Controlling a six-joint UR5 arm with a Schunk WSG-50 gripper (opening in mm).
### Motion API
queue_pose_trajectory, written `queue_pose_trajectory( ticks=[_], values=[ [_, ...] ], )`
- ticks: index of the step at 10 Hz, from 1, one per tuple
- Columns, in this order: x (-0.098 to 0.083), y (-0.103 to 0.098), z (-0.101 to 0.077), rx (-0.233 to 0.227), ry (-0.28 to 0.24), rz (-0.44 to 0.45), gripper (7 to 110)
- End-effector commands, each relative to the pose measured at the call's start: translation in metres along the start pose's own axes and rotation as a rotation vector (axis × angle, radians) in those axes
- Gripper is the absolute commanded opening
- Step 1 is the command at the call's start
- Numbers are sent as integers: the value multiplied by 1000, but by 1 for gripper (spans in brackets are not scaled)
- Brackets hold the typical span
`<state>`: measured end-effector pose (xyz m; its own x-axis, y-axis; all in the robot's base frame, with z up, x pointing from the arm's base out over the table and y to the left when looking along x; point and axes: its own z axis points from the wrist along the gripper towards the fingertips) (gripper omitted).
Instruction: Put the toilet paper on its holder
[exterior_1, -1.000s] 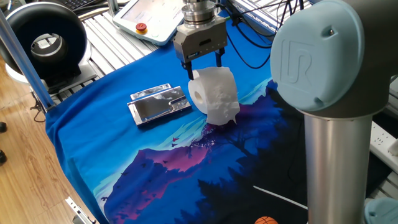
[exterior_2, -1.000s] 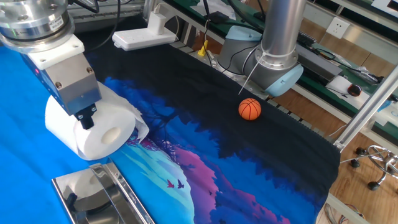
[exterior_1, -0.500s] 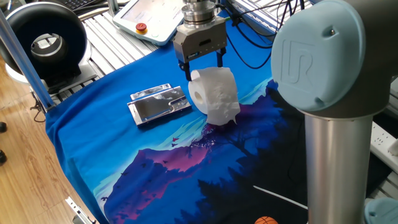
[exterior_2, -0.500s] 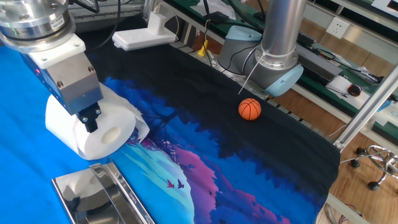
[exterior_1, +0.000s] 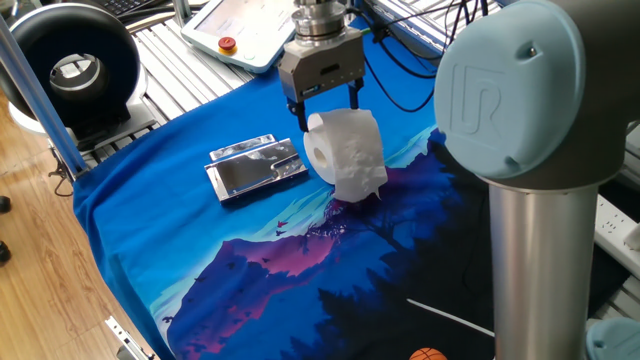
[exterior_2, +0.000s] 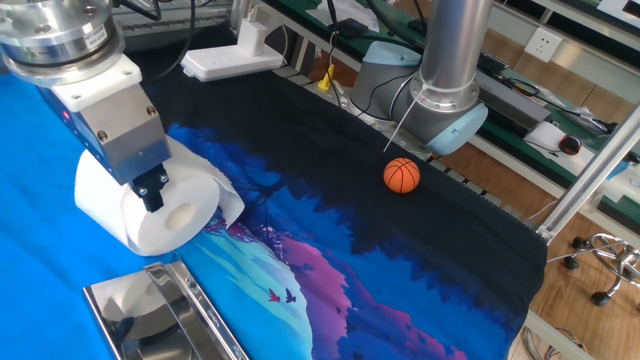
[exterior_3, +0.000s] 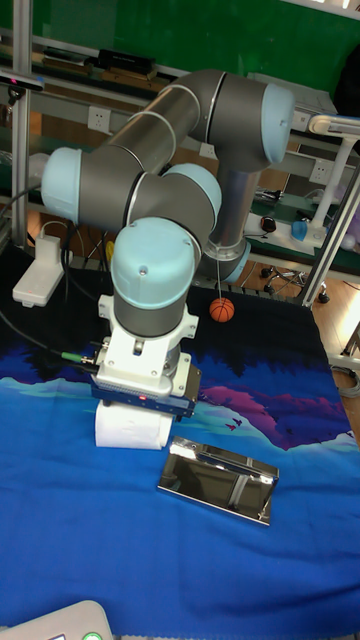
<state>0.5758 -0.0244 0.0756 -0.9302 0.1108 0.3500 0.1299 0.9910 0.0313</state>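
Two dark fingers (exterior_1: 352, 96) of the UR5's grey two-finger gripper (exterior_1: 324, 103) straddled the white embossed toilet paper roll (exterior_1: 345, 152), jaws spread, one finger (exterior_2: 152, 186) touching the top of its core end; whether they pinched it could not be told. The roll lay on a blue mountain-print cloth (exterior_1: 250, 270), just beside the flat, shiny silver metal holder (exterior_1: 256, 167), with a loose sheet (exterior_2: 228, 205) trailing at its side. A small orange basketball (exterior_2: 401, 175) sat well apart, near the arm's base (exterior_2: 448, 110). One fixed view alone showed a white pendant with a red button (exterior_1: 232, 30) and a black round fan (exterior_1: 70, 70) behind the gripper. In the tall fixed view, the wrist housing (exterior_3: 145, 375) hid most of the roll (exterior_3: 128, 427), with the holder (exterior_3: 220, 479) in front of it.
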Motion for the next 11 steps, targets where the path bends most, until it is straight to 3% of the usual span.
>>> queue_pose_trajectory(
  ticks=[1, 5, 8, 11],
  values=[
    [-1, 2, 3, -8, 4, -6, 110],
    [2, 2, 5, -4, 19, -11, 110],
    [7, -8, 4, 39, 38, -11, 110],
    [9, -9, -3, 49, 40, -10, 110]
  ],
)
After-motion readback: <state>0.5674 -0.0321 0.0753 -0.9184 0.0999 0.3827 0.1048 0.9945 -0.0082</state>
